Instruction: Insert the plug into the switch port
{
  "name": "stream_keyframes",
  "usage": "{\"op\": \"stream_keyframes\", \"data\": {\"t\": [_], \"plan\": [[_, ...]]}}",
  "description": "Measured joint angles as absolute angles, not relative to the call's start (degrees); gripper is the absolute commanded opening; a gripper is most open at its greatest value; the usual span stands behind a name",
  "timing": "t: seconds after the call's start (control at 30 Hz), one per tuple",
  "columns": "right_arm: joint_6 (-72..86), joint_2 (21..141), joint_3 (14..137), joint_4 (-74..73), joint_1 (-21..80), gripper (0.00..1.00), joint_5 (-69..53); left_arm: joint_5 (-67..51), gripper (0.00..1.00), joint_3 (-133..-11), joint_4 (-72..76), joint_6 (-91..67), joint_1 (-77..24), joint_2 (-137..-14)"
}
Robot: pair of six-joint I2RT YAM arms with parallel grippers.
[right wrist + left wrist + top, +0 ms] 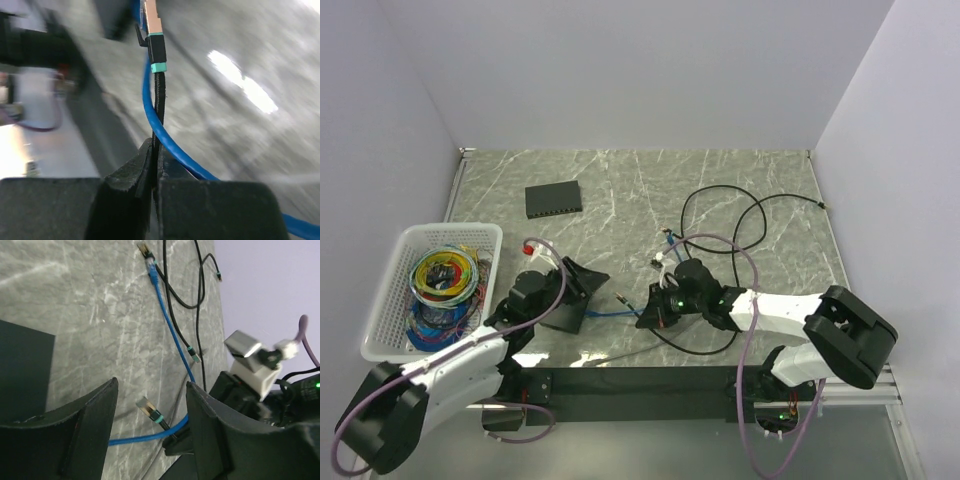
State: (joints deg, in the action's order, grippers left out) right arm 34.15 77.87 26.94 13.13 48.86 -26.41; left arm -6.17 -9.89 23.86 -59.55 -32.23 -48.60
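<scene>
The black switch (553,200) lies flat at the far left-centre of the marble table. My right gripper (645,315) (156,150) is shut on a thin black cable (159,100) a short way behind its plug (620,297) (154,30), a metal-tipped connector with a teal band. The plug (148,410) points left, held just above the table. My left gripper (582,292) (150,390) is open, and the plug sits just beyond the tips of its two fingers without touching either. The switch's ports are visible.
A blue cable (620,312) (170,325) runs under the plug, its own connector (145,249) lying farther right. Black cables (740,215) loop across the right half of the table. A white basket (380,290) of coloured wires stands at the left edge.
</scene>
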Motion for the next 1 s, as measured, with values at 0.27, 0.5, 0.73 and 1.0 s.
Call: {"op": "stream_keyframes", "data": {"t": [0.27,0.5,0.73,1.0], "plan": [[39.2,81.38,26.17,30.63,48.23,0.0,-34.3,-10.44,0.59,-9.06,36.93,-62.52,-32.23,-58.15],[41.76,84.9,25.63,35.7,47.53,0.0,-36.1,-11.29,0.53,-8.62,40.56,-63.96,-32.23,-59.29],[44.58,85.1,24.67,41.25,45.54,0.0,-37.32,-11.09,0.53,-8.62,39.29,-63.92,-32.23,-56.18],[46.65,87.42,24.69,44.84,44.95,0.0,-39.0,-10.72,0.47,-7.62,38.06,-63.94,-32.23,-54.94]]}}
